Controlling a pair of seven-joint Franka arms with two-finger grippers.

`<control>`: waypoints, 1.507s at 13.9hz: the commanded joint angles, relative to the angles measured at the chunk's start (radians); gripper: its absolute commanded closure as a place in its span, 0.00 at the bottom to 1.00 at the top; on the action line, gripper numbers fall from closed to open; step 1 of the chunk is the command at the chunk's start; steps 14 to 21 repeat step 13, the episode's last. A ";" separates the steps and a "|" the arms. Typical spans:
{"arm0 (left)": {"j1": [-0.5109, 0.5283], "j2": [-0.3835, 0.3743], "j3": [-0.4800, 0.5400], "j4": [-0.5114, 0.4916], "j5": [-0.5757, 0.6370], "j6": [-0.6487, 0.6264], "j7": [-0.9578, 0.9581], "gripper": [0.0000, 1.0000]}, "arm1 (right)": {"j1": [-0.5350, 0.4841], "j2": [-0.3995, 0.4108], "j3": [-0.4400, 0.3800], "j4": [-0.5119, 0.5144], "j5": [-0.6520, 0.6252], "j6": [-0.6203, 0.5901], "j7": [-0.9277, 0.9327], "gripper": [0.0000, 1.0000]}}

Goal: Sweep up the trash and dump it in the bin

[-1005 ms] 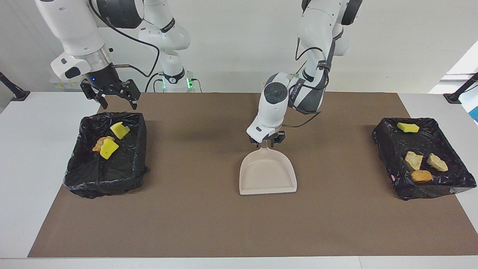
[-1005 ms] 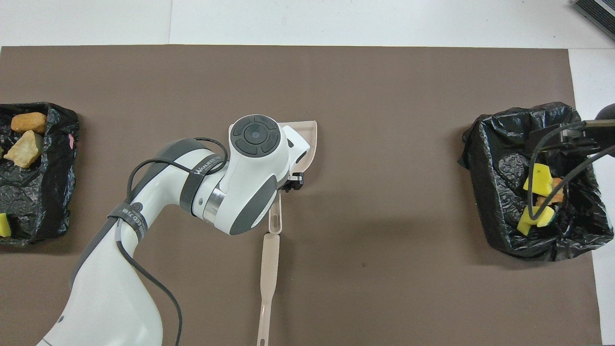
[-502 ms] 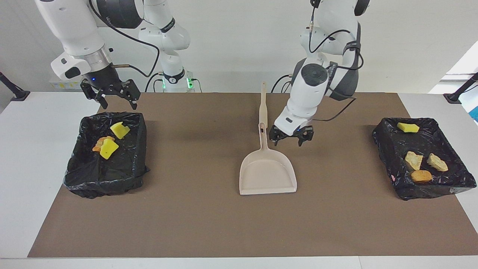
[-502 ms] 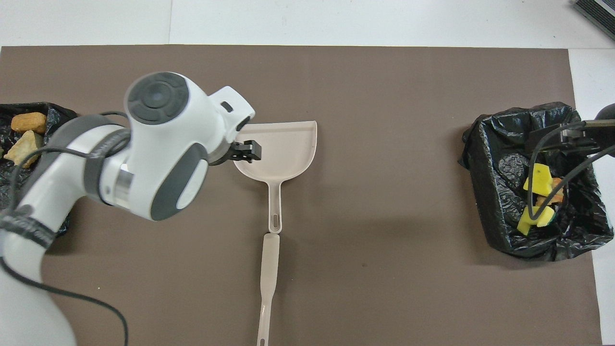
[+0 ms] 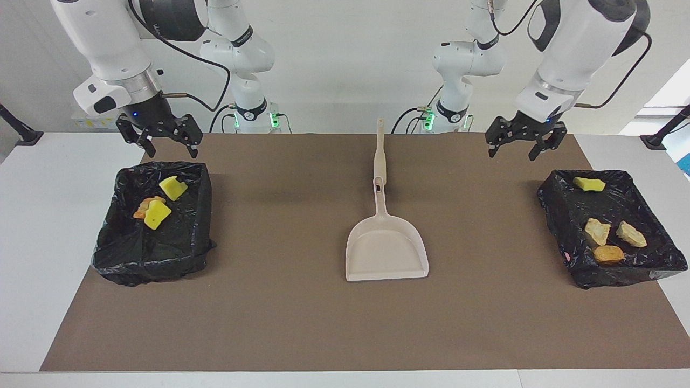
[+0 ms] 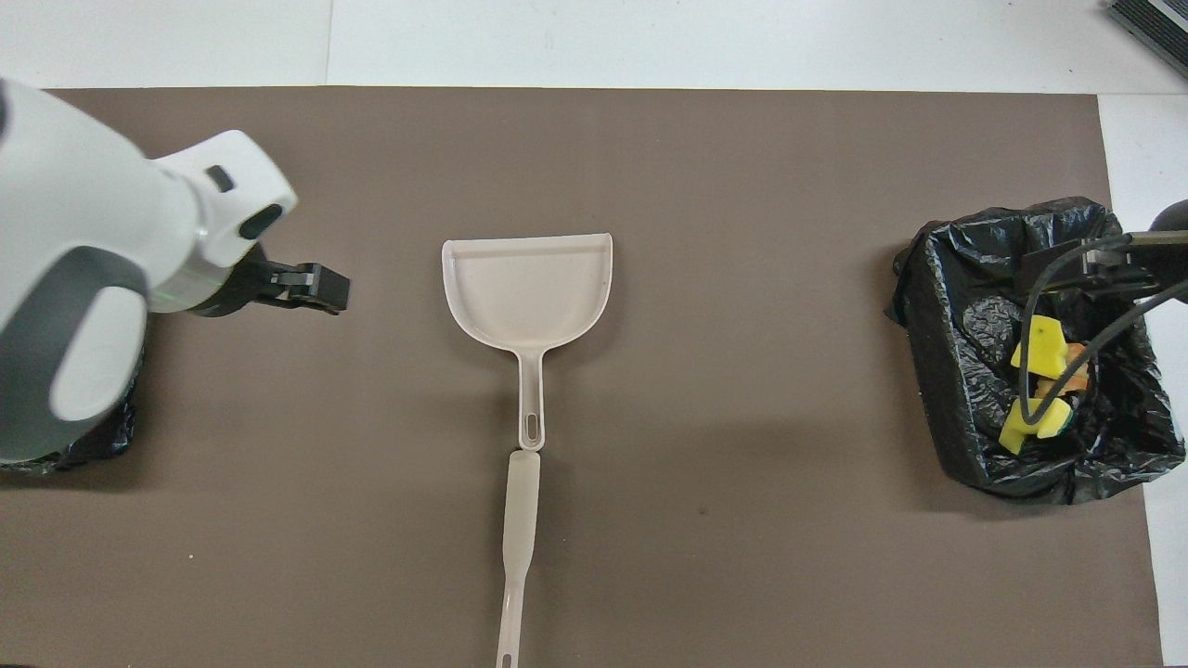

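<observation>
In the facing view, the right gripper hangs with its fingers spread and nothing between them, waiting over the edge of the black bag-lined bin at the right arm's end of the table; inside it lie two bright yellow sponge-like chunks and an orange-brown bread-like piece. At the middle of the brown mat, the beige plastic dustpan now lies flat and alone, pan mouth away from the robots, with a slim beige handled tool lying in line with its handle, nearer the robots. A second ago the left gripper was down on the dustpan's handle; it has since let go, lifted and swung away, and now hangs empty with fingers apart above the mat beside the second black-lined bin, at the left arm's end. That bin holds a yellow sponge chunk, two tan lumps and an orange-brown piece. No trash shows on the mat, so the sweeping and dumping look finished, the tools set down.
</observation>
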 commanded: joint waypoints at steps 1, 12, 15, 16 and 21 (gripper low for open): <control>0.036 0.015 -0.008 0.133 0.007 -0.144 0.081 0.00 | -0.004 -0.022 0.002 -0.027 0.016 0.011 0.013 0.00; 0.051 0.023 -0.014 0.212 0.022 -0.199 0.081 0.00 | -0.004 -0.022 0.002 -0.026 0.016 0.011 0.013 0.00; 0.051 0.023 -0.014 0.213 0.022 -0.195 0.081 0.00 | -0.004 -0.022 0.002 -0.027 0.016 0.011 0.013 0.00; 0.051 0.023 -0.014 0.213 0.022 -0.195 0.081 0.00 | -0.004 -0.022 0.002 -0.027 0.016 0.011 0.013 0.00; 0.051 0.023 -0.014 0.213 0.022 -0.195 0.081 0.00 | -0.004 -0.022 0.002 -0.027 0.016 0.011 0.013 0.00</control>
